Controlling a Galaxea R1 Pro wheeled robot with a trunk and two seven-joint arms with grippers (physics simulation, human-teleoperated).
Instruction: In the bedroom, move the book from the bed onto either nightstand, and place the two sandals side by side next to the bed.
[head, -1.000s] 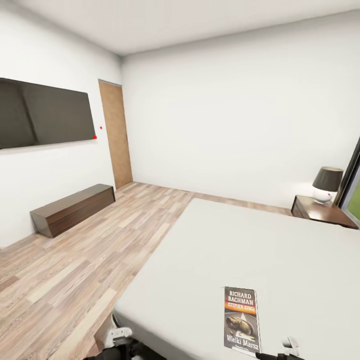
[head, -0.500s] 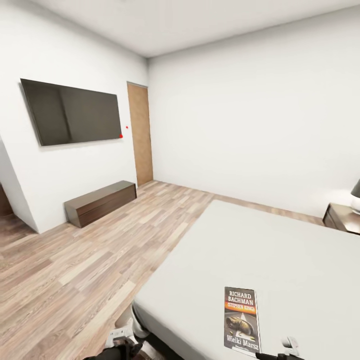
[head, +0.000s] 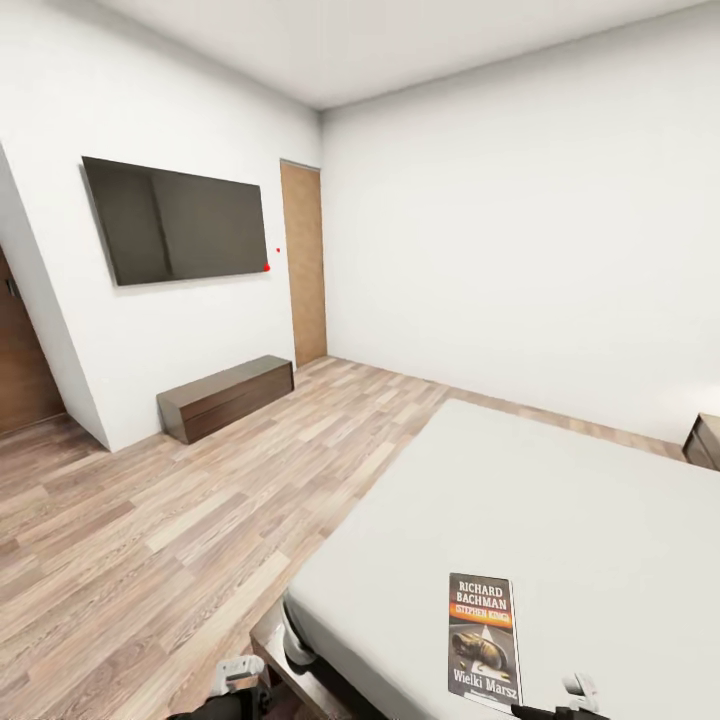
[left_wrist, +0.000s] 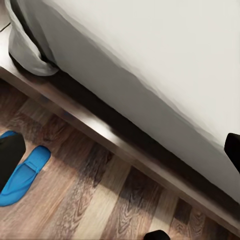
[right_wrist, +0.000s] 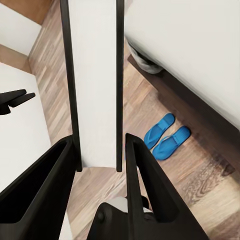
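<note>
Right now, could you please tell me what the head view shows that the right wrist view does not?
Head view alone: the book's printed cover, a wall TV, a long low bench beneath it and a nightstand corner.
Right wrist view alone: the two sandals side by side on the floor near the bed frame, and the right gripper clamping the book edge-on.
Both: the book, the bed's grey mattress and the plank floor.

The book (head: 484, 640) at lower right had a dark cover with white lettering and an orange band. The sandals (right_wrist: 167, 136) were bright blue on the brown wood-plank floor (head: 150, 530); the mattress (head: 560, 520) was light grey.
</note>
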